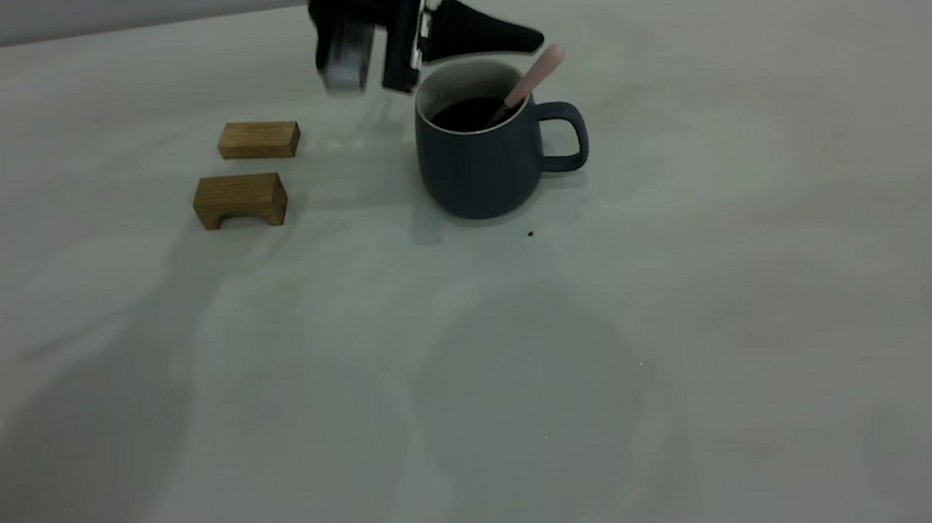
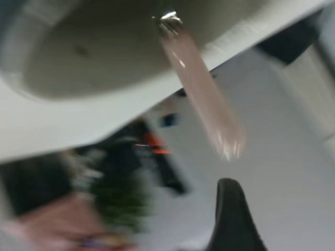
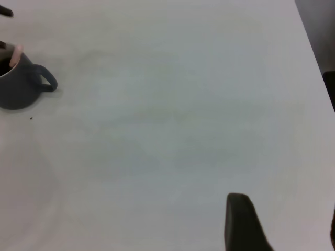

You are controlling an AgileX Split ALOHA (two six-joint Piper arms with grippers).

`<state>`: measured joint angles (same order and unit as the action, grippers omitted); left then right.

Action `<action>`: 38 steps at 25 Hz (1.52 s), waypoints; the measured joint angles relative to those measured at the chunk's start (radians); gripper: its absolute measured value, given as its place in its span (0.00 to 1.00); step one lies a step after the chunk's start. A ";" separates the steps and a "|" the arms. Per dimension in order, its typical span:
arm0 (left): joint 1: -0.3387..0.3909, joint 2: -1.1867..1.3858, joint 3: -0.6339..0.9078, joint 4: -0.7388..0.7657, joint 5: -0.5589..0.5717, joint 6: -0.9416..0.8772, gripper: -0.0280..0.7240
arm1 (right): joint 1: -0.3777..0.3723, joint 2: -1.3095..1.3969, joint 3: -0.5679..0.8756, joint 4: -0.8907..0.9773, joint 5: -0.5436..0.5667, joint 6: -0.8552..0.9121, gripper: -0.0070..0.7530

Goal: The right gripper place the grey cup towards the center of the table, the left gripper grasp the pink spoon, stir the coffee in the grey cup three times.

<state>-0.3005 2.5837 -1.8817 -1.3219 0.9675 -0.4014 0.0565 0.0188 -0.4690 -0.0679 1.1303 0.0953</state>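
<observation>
From the exterior camera, the left gripper, a black claw with two long tapering fingers, hangs above and just behind the grey cup, a rounded dark blue-grey matte mug with a white inside and a loop handle that sits upright on the pale grey-white matte table. The fingers are spread wide with nothing between them: the lower fingertip sits just above the cup's rim, and the pink spoon, a thin one with a pale pink rounded handle, leans on the rim just below and beside that fingertip, not touching it as far as I can see. Its bowl end is down in the coffee, dark and flat in the cup. Way off to the wrist side of the fingers sit two small brown wooden blocks, one plain and one with an arch cut under it. In the left wrist camera it's blurry, but the pink handle hangs free ahead of one black fingertip with a clear gap. In the right wrist camera, the right gripper hovers over bare table, fingers apart and holding nothing, with the cup and spoon well away from it.
</observation>
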 joint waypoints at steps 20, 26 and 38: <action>-0.132 -0.556 0.005 0.902 0.069 0.517 0.76 | 0.000 0.000 0.000 0.000 0.000 0.000 0.59; -0.141 -0.838 0.085 1.250 0.175 0.278 0.76 | 0.000 0.000 0.000 0.000 0.000 0.000 0.59; -0.141 -1.570 0.642 1.472 0.194 0.213 0.76 | 0.000 0.000 0.000 0.000 0.000 0.000 0.59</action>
<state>-0.4411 1.0140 -1.2398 0.1505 1.1616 -0.1885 0.0565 0.0188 -0.4690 -0.0679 1.1303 0.0953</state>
